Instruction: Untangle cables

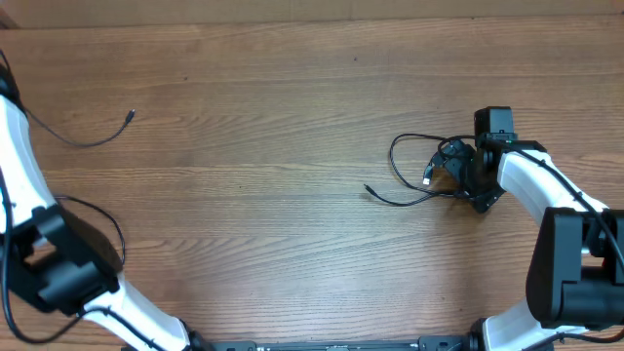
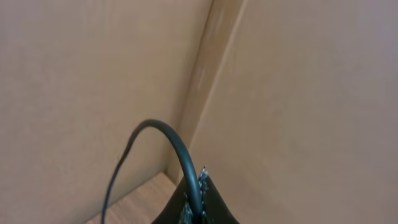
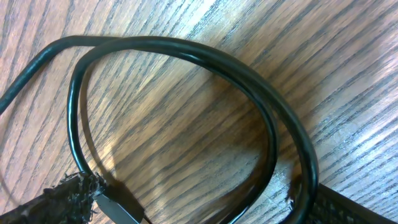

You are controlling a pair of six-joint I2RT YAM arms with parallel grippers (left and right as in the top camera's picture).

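One thin black cable point(image 1: 83, 144) trails from the far left edge across the table to its plug tip point(image 1: 131, 115). In the left wrist view my left gripper point(image 2: 200, 199) is shut on this cable point(image 2: 168, 134), which arcs up and out of the jaws. The gripper itself is out of the overhead view. The other cables point(image 1: 414, 166) lie in tangled loops at the right, with one end point(image 1: 368, 187) pointing left. My right gripper point(image 1: 456, 175) is down on this bundle. It is open in its wrist view point(image 3: 199, 205), with black loops point(image 3: 249, 81) and a silvery plug point(image 3: 118, 205) between its fingers.
The wooden table point(image 1: 273, 195) fills the overhead view. Cardboard walls point(image 2: 298, 93) meet in a corner behind my left gripper. The left arm's base and its thicker cable point(image 1: 88, 219) sit at the lower left. The right arm's base point(image 1: 575, 263) sits at the lower right.
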